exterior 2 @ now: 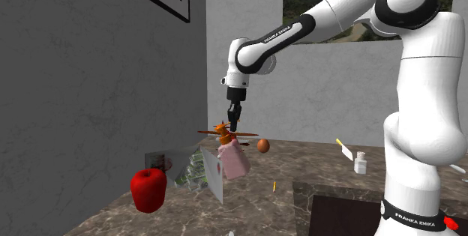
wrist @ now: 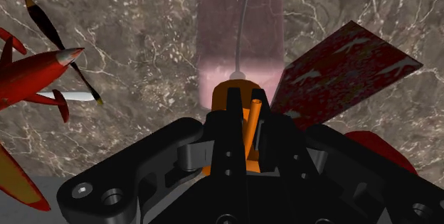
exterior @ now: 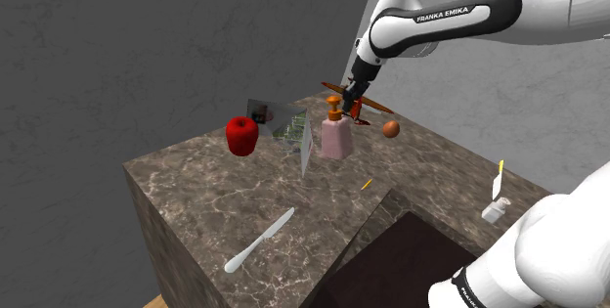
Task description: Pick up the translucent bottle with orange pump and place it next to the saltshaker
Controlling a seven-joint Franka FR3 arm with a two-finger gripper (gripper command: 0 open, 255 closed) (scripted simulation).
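the end effector (exterior: 348, 100) hangs over the far part of the brown marbled surface (exterior: 210, 198), clenched on the orange pump (exterior: 334, 112) of the translucent pinkish bottle (exterior: 337, 141). in the wrist view the black fingers (wrist: 229, 119) clasp the pump head tightly, with the pale bottle body stretching away below them over the marble. from the second exterior view the bottle (exterior 2: 234, 158) seems to lean a little under the hand; i cannot tell whether its base touches the surface.

just behind the bottle sits a red and orange toy plane (exterior: 366, 110), its propeller showing beside the end effector in the wrist view. a small orange ball (exterior: 391, 129) lies near it, toward the shoulder view's right. a red apple (exterior: 241, 136) stands to the shoulder view's left of the bottle, with a small box (exterior: 277, 118) between them, further back.

the white saltshaker (exterior: 494, 212) stands well apart from the bottle, at the shoulder view's right side of the surface, with a white and yellow stick (exterior: 499, 179) just beside it. a long white utensil (exterior: 259, 241) lies nearer the front edge.
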